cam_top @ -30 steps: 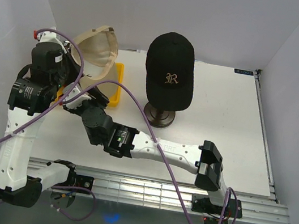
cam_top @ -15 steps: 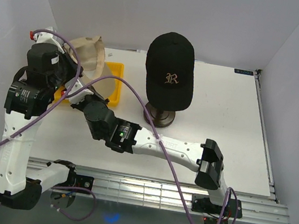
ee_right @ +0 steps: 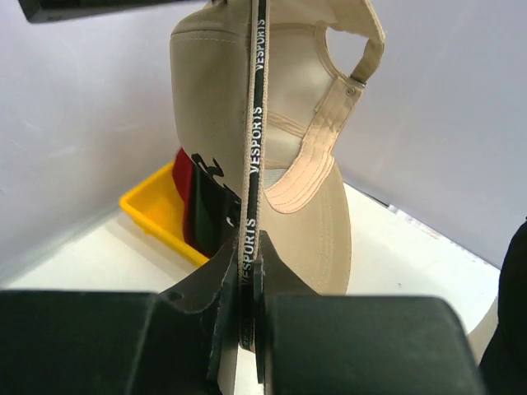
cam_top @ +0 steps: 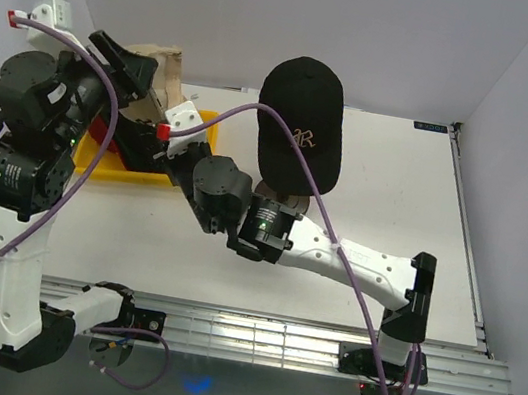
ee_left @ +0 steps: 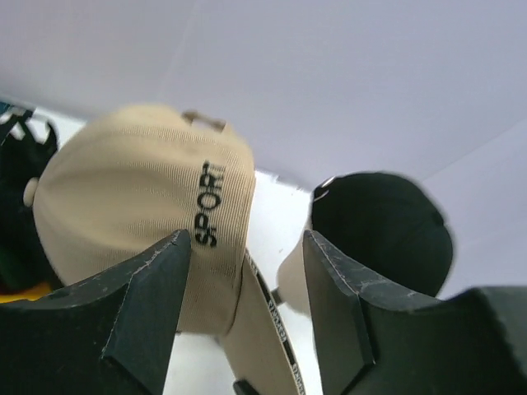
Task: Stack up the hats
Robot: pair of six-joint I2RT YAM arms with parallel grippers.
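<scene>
While the left hand (cam_top: 141,71) hangs high over the back-left corner of the bench (cam_top: 395,199), the top view shows the tan cap (cam_top: 169,70) just beside it and the black cap (cam_top: 303,113) further right. In the left wrist view, its fingers (ee_left: 148,280) stand apart, the tan cap showing between them. The right wrist view shows the right hand (ee_right: 247,280) clamped on the tan cap's brim edge, above the yellow tray (ee_right: 148,206).

SPORT cap (ee_left: 123,189) lft of R cap (cam_top: 301,128); other caps (ee_right: 202,218) in tray (ee_right: 148,206).

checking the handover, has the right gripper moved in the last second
Yes: the right gripper moved up the view and right, now over the yellow tray.
</scene>
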